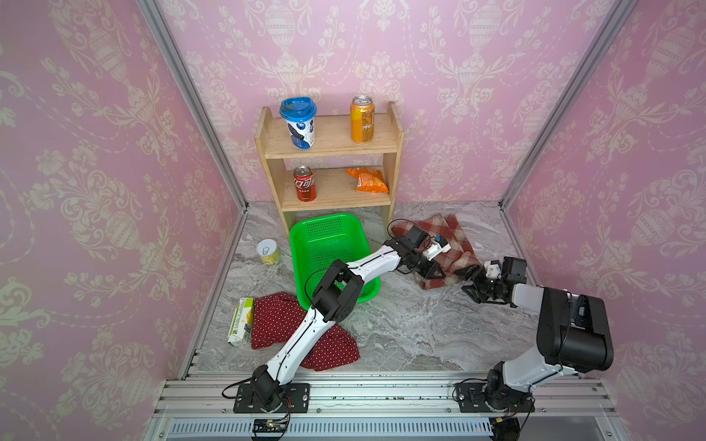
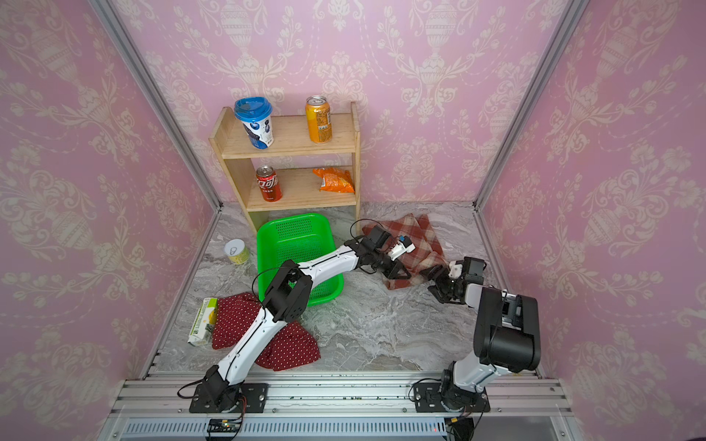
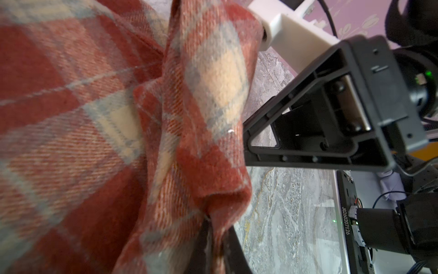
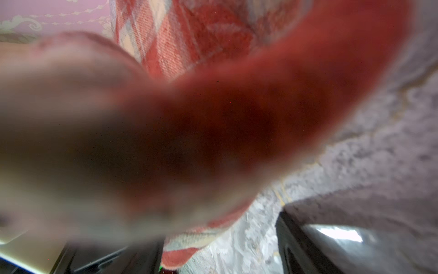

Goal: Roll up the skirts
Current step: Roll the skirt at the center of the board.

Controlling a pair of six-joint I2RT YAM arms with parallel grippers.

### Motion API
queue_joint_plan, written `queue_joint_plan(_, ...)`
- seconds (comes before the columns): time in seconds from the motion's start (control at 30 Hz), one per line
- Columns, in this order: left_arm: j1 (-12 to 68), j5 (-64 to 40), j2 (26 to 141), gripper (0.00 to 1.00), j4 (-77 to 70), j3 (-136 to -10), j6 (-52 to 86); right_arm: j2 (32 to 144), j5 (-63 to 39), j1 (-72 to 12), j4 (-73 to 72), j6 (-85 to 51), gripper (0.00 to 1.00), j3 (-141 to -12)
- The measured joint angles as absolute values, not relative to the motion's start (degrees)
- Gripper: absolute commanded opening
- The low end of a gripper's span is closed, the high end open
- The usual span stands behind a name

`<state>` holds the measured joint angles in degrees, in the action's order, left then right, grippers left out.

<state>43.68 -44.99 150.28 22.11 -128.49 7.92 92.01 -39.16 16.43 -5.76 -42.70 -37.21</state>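
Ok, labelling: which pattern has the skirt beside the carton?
Skirt: dark red, white dots, in a top view.

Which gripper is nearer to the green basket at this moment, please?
Left. The left gripper is shut on the plaid skirt at its near corner, just off the green basket. The right gripper stands open at the skirt's opposite edge, farther from the basket.

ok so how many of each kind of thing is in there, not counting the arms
skirts: 2, plaid skirt, polka-dot skirt
cans: 3, orange can, red can, yellow can
cup: 1
snack bag: 1
carton: 1
basket: 1
shelf: 1
total: 10
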Motion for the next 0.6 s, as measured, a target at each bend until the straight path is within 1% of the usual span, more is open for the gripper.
queue_joint_plan(0.07, 43.2, -45.2, 151.9, 0.11, 23.8, -131.4, 8.9, 93.4, -38.6, 15.6, -6.6, -42.7, 0.75, -38.4)
queue_joint_plan(0.17, 42.4, -45.4, 154.2, 0.11, 26.2, -135.5, 10.2, 95.0, -37.7, 14.4, -7.9, -43.0, 0.73, -39.8)
queue_joint_plan(0.33, 41.3, -45.8, 156.4, 0.13, 28.6, -139.2, 12.5, 98.2, -36.4, 12.8, -9.9, -43.4, 0.60, -42.0)
queue_joint_plan(0.5, 40.4, -46.3, 158.1, 0.14, 29.6, -141.2, 14.1, 101.3, -36.0, 11.2, -10.6, -43.6, 0.59, -45.2)
queue_joint_plan(0.53, 40.3, -46.3, 158.2, 0.15, 29.7, -141.4, 14.3, 101.9, -36.0, 10.9, -10.7, -43.6, 0.56, -45.8)
queue_joint_plan(0.57, 40.2, -46.3, 158.3, 0.16, 29.9, -141.6, 14.5, 102.5, -35.7, 10.7, -10.6, -43.5, 0.46, -46.5)
queue_joint_plan(0.6, 40.1, -46.3, 158.3, 0.20, 30.0, -141.7, 14.5, 103.2, -35.2, 10.4, -10.4, -43.4, 0.28, -47.2)
